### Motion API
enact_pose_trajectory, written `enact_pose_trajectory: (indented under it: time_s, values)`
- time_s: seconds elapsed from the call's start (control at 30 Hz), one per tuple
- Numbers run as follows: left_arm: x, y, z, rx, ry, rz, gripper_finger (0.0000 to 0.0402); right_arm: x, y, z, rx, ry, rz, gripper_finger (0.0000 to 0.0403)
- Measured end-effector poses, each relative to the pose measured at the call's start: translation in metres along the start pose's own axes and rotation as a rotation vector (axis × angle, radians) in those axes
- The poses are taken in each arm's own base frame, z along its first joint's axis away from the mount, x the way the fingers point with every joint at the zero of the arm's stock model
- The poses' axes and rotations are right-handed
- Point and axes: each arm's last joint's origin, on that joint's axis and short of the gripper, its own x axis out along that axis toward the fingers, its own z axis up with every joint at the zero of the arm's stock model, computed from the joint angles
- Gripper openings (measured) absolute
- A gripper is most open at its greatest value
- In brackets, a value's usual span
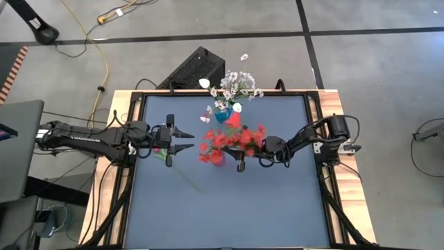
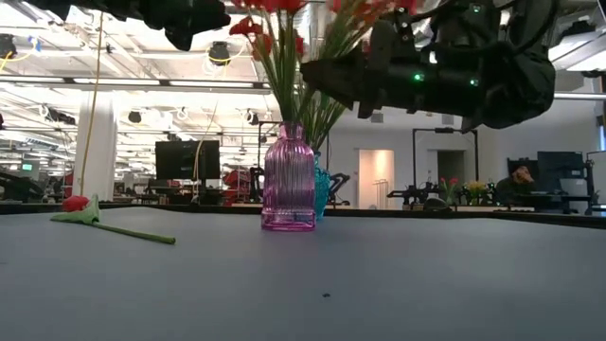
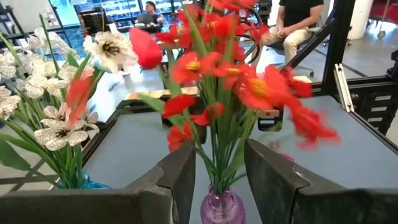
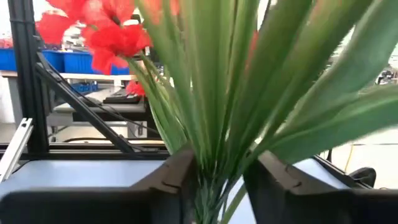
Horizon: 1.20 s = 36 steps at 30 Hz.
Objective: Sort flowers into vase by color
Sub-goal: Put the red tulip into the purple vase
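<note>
While both arms hang over the middle of the bench [image 1: 229, 208], we see the pink vase [image 2: 288, 180] standing near the centre, packed with red flowers [image 1: 229, 141]. Just behind it, toward the far edge, the blue vase [image 1: 223, 114] holds the white flowers [image 1: 236, 85].

Our right claw [image 1: 241, 158] sits at the red bunch from the right side. In its wrist view the green stems [image 4: 211, 106] rise in the gap between the two fingers [image 4: 165, 186], and the jaws stand partly apart; we cannot tell whether they press the stems or only flank them.

Our left claw [image 1: 186, 140] hovers left of the pink vase, apart from it. Its fingers [image 3: 180, 180] are spread and hold nothing; through the gap its wrist view shows the neck of the pink vase with the red blooms above.

One red tulip [image 1: 161, 153] lies flat on the bench under the left claw, its stem [image 1: 186, 177] trailing toward the near edge.

Beyond the bench, seated people [image 3: 298, 22] show in the room.
</note>
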Motion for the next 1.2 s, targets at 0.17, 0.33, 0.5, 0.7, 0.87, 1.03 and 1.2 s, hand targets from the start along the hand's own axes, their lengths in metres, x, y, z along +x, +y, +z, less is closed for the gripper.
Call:
enact_pose_trajectory:
  time_s: [0.17,0.33,0.5,0.7,0.87,1.03,1.2]
  values:
    - [0.0,0.0,0.0,0.0,0.0,0.0,0.0127,0.008,0.003,0.0,-0.003,0.051,0.009,0.019]
    - [0.0,0.0,-0.001,-0.002,0.009,-0.001,0.0127,0.018,0.004,0.006,0.007,0.216,0.016,0.0217]
    - [0.0,0.0,-0.001,-0.01,0.009,-0.01,0.0127,0.024,0.007,0.022,-0.018,0.41,0.03,0.0227]
    - [0.0,-0.002,-0.005,-0.016,0.054,-0.043,0.0127,0.022,0.011,0.047,-0.047,0.603,0.053,0.0228]
    - [0.0,-0.002,-0.009,-0.029,0.095,-0.046,0.0127,0.018,0.017,0.068,-0.06,0.666,0.081,0.0228]
    - [-0.002,-0.004,-0.019,-0.051,0.194,-0.087,0.0127,0.008,0.024,0.083,-0.057,0.76,0.107,0.0228]
    - [-0.001,-0.009,-0.041,-0.106,0.413,-0.191,0.0127,-0.005,0.035,0.09,0.004,0.837,0.15,0.0228]
